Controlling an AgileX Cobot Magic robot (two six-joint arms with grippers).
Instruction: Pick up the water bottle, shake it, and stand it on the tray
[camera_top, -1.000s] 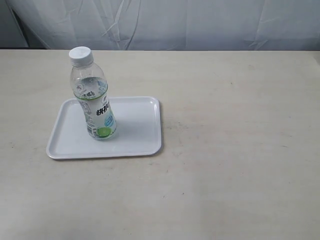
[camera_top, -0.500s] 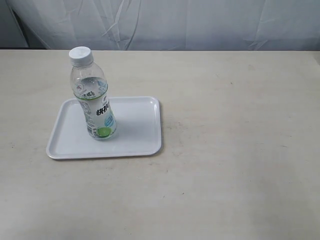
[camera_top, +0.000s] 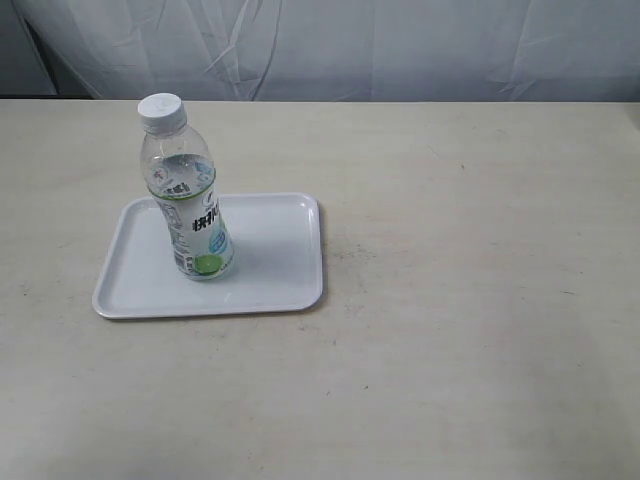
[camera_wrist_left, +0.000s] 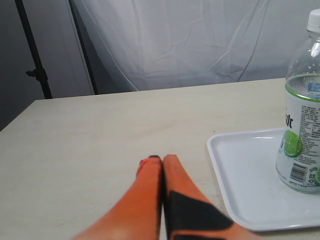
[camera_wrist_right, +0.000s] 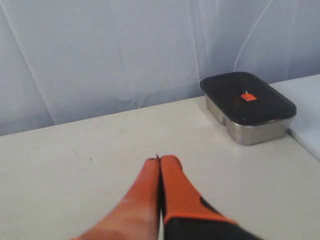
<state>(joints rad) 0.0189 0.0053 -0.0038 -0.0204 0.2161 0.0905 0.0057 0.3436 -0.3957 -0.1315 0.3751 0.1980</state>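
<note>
The water bottle (camera_top: 190, 195) stands upright on the white tray (camera_top: 270, 270), toward the tray's left half; its white cap and green-and-white label show clearly. The left wrist view catches the same water bottle (camera_wrist_left: 301, 125) on the tray (camera_wrist_left: 240, 175), off to the side of my left gripper (camera_wrist_left: 161, 159). That gripper is shut, orange fingers pressed together with nothing between them, well apart from the bottle. My right gripper (camera_wrist_right: 160, 160) is also shut and empty over bare table. Neither gripper shows in the exterior view.
A steel lunch box with a dark lid (camera_wrist_right: 247, 106) sits on the table ahead of the right gripper. A white curtain hangs behind the table. A black stand pole (camera_wrist_left: 34, 50) rises past the table's far edge.
</note>
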